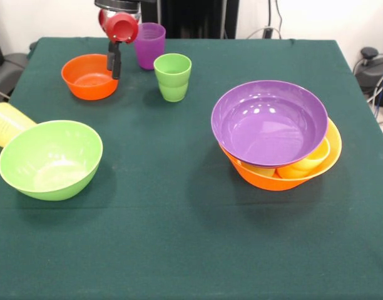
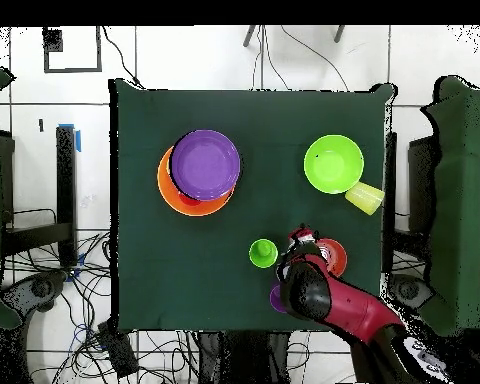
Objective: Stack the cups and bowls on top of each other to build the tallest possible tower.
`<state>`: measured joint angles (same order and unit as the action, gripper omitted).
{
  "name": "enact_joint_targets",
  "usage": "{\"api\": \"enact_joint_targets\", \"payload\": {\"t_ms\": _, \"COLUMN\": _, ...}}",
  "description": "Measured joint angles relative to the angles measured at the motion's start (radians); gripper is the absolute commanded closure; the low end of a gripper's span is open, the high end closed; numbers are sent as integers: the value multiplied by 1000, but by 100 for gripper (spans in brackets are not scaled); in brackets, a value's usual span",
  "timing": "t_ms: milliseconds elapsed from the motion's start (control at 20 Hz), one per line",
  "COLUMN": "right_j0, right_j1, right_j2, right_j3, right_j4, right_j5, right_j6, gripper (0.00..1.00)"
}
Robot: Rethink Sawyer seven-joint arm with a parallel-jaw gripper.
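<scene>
My gripper (image 1: 114, 61) hangs at the right rim of the small orange bowl (image 1: 88, 77), at the far left of the front view; from above it (image 2: 304, 240) is beside that bowl (image 2: 336, 256). The purple cup (image 1: 149, 45) and lime green cup (image 1: 173, 76) stand upright just right of it. The wide purple bowl (image 1: 270, 122) rests tilted on the largest yellow-orange bowl (image 1: 260, 178), which holds yellow-orange cups (image 1: 304, 164). The deep lime green bowl (image 1: 51, 159) sits at the left, with the pale yellow cup (image 1: 7, 123) lying on its side against it. No dark green cup shows.
The dark green tablecloth (image 1: 179, 237) covers the table. From above, the arm (image 2: 349, 310) partly covers the purple cup (image 2: 276, 297). The lime green cup (image 2: 263, 253) stands right of the gripper in the front view. Cables lie on the floor around the table.
</scene>
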<state>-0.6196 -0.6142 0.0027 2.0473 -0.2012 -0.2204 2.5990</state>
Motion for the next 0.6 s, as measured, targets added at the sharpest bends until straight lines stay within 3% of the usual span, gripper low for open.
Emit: {"api": "enact_joint_targets", "payload": {"t_ms": 600, "right_j0": -1, "right_j1": 31, "right_j2": 0, "right_j3": 0, "right_j4": -18, "right_j5": -17, "right_j6": 0, "gripper": 0}}
